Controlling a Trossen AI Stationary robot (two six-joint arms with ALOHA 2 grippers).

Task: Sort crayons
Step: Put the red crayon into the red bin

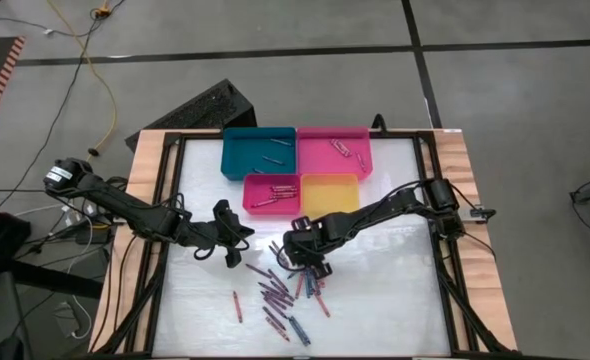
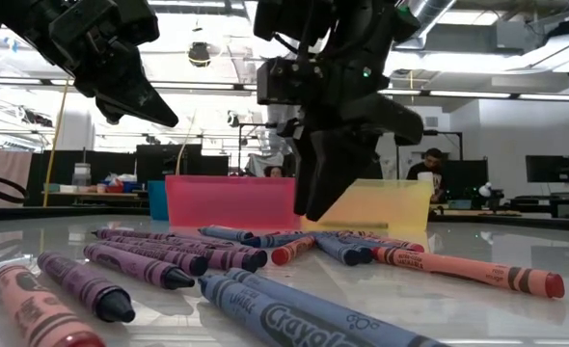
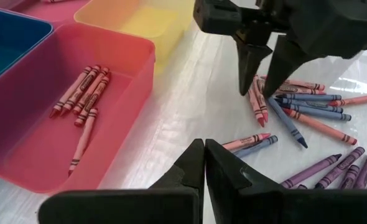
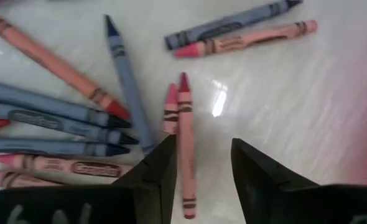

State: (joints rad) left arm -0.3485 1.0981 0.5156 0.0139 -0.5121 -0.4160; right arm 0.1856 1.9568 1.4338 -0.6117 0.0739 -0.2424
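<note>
Nearest the low camera lie a red crayon (image 2: 34, 310) and a blue one, the front of the loose crayons (image 1: 280, 295) scattered on the tabletop (image 1: 395, 300). Behind them the right claw (image 4: 202, 163) hangs over the pile with its fingers apart, straddling a red crayon (image 4: 185, 143) but not yet gripping it. So the step in hand seems to be a pick-up. Next it must sink, close on that one crayon without catching its pink neighbour, then carry it to the pink tray (image 1: 272, 193), where red crayons already lie. The left claw (image 1: 237, 236) waits closed and empty, beside the pile.
</note>
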